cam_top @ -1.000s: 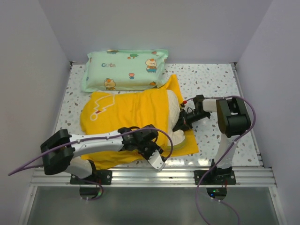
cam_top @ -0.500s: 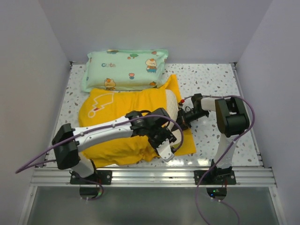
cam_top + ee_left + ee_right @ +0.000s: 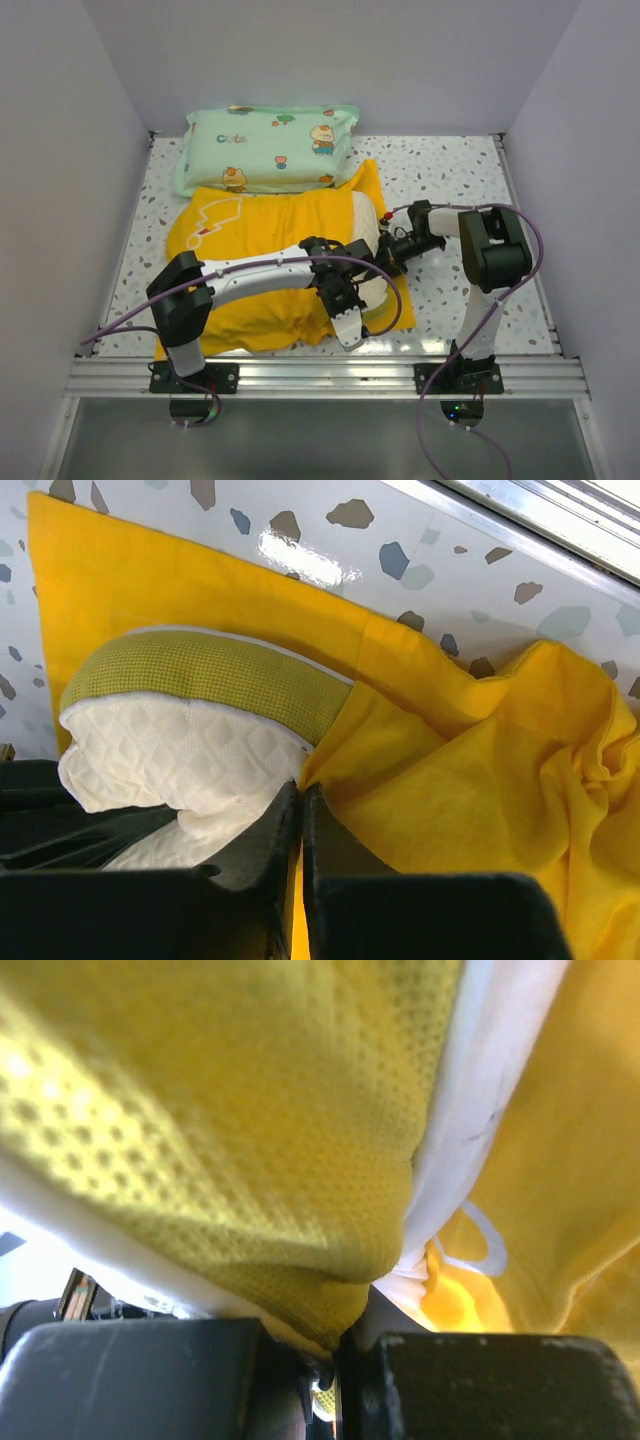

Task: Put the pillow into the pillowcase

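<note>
The yellow pillowcase (image 3: 260,235) lies mid-table with the pillow mostly inside it. The pillow's cream-white right end (image 3: 368,222) sticks out of the opening. My left gripper (image 3: 347,292) is shut on the pillowcase's open edge at the near right. In the left wrist view the gripper (image 3: 300,792) pinches the yellow pillowcase (image 3: 480,780) right beside the pillow's quilted end and yellow band (image 3: 200,675). My right gripper (image 3: 392,254) is shut on the pillow's right edge. In the right wrist view the gripper (image 3: 345,1332) pinches the pillow's yellow mesh band (image 3: 250,1110), with the pillowcase (image 3: 570,1160) behind.
A mint-green cartoon-print pillow (image 3: 268,148) lies at the back, touching the pillowcase's far edge. The speckled table (image 3: 455,175) shows at the right. White walls close in the left, back and right. A metal rail (image 3: 330,375) runs along the near edge.
My left arm has swung to the right and carried the pillowcase edge right and a little farther over the pillow's end. The right gripper has stayed on the pillow's edge.
</note>
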`<state>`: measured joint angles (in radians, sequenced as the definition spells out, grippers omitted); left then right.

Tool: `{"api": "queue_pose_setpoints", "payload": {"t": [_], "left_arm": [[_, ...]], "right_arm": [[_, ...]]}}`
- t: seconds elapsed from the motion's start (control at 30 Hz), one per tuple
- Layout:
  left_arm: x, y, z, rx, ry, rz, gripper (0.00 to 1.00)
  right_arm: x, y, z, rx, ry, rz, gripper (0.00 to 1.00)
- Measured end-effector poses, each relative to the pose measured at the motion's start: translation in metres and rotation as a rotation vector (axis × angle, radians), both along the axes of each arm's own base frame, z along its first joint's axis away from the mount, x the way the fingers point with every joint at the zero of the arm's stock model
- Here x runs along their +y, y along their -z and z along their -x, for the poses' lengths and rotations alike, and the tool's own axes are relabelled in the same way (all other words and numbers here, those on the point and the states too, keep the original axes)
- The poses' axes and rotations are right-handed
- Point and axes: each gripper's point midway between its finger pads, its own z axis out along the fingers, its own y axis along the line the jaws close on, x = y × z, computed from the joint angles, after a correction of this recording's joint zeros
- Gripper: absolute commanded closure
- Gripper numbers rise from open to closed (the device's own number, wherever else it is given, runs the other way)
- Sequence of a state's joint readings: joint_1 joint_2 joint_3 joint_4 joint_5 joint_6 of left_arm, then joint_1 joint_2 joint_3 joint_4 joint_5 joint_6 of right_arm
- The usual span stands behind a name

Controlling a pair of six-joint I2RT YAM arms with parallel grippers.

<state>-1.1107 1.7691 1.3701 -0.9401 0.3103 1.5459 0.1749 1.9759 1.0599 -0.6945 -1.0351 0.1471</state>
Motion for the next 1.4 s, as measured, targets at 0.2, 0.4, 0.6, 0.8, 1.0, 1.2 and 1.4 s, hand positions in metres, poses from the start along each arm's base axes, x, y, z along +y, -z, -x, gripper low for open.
{"api": "queue_pose_setpoints", "payload": {"t": [0.2, 0.4, 0.6, 0.8, 1.0, 1.2, 1.4], "left_arm": [[-0.010, -0.009, 0.002, -0.022, 0.037, 0.055, 1.00], [-0.025, -0.015, 0.006, -0.009, 0.058, 0.122, 1.00], [-0.030, -0.021, 0.014, -0.024, 0.118, 0.166, 1.00], [-0.041, -0.025, 0.010, -0.035, 0.093, 0.220, 1.00], [-0.076, -0.022, -0.009, -0.047, -0.015, 0.328, 1.00], [-0.101, -0.033, -0.049, -0.097, -0.198, 0.521, 1.00], [-0.117, -0.051, -0.071, -0.152, -0.294, 0.667, 1.00]], "right_arm": [[0.004, 0.001, 0.000, 0.032, 0.040, -0.028, 1.00], [0.010, 0.004, -0.004, 0.085, 0.115, -0.062, 1.00], [0.017, 0.000, -0.018, 0.100, 0.184, -0.079, 1.00], [0.027, -0.004, -0.024, 0.098, 0.239, -0.055, 1.00], [0.045, -0.008, -0.029, 0.076, 0.302, -0.033, 1.00], [0.056, -0.004, -0.035, 0.003, 0.321, 0.012, 1.00], [0.056, -0.002, -0.044, -0.029, 0.341, 0.033, 1.00]]}}
